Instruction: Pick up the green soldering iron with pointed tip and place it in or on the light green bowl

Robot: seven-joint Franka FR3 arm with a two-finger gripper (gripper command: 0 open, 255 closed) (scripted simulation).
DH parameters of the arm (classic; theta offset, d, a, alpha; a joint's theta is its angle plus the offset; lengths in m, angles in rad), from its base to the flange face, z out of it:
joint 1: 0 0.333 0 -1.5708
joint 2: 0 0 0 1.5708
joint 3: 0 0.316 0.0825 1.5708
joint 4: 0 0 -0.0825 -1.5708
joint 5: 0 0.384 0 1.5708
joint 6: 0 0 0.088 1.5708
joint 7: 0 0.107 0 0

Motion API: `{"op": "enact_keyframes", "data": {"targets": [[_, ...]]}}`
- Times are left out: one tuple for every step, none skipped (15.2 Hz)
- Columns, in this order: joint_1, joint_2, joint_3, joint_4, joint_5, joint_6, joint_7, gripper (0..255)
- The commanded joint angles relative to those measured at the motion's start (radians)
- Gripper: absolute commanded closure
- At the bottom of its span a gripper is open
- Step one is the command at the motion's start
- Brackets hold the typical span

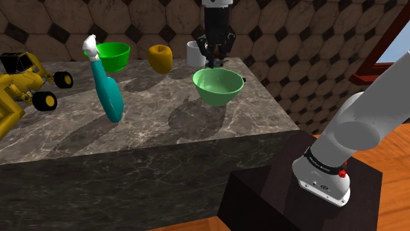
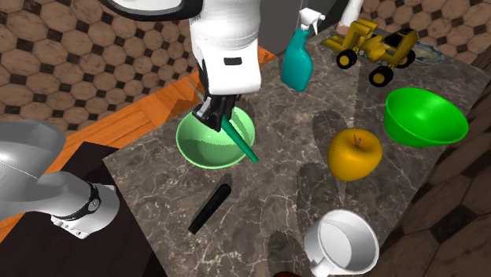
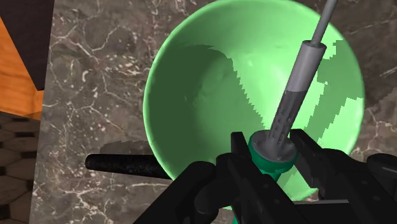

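Stand [image 1: 263,197] lower foreground, shoulder view; gripper [image 1: 215,54] hangs above bowl [image 1: 218,86]. Second exterior view: gripper clamped on iron [image 2: 242,140], which slants down from gripper over bowl, handle end reaching past rim; black rod [image 2: 211,208] lies on counter [image 2: 275,204] beside bowl, off to gripper's side. Wrist view: gripper clasps iron's green collar, grey barrel running ahead across bowl's inside; rod just outside rim.

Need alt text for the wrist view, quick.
The tool grips a soldering iron by its green collar, its grey tip pointing out over a light green bowl. A black rod lies on the marbled counter beside the bowl.
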Motion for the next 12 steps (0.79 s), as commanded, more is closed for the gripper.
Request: {"op": "enact_keyframes", "data": {"targets": [[0.000,-0.002,0.001,-0.030,0.001,0.028,-0.003,255],[0.001,-0.003,0.001,-0.044,0.001,0.042,-0.004,255],[0.001,-0.003,0.001,-0.058,0.002,0.055,-0.005,255],[0.001,-0.003,0.002,-0.071,0.002,0.069,-0.006,255],[0.002,-0.003,0.002,-0.082,0.002,0.079,-0.006,255],[0.002,-0.003,0.002,-0.082,0.002,0.079,-0.006,255],[0.002,-0.003,0.002,-0.082,0.002,0.079,-0.006,255],[0.002,-0.003,0.002,-0.082,0.002,0.079,-0.006,255],[0.002,-0.003,0.002,-0.082,0.002,0.079,-0.006,255],[0.002,-0.003,0.002,-0.082,0.002,0.079,-0.006,255],[0.002,-0.003,0.002,-0.082,0.002,0.079,-0.006,255],[0.002,-0.003,0.002,-0.082,0.002,0.079,-0.006,255]]}}
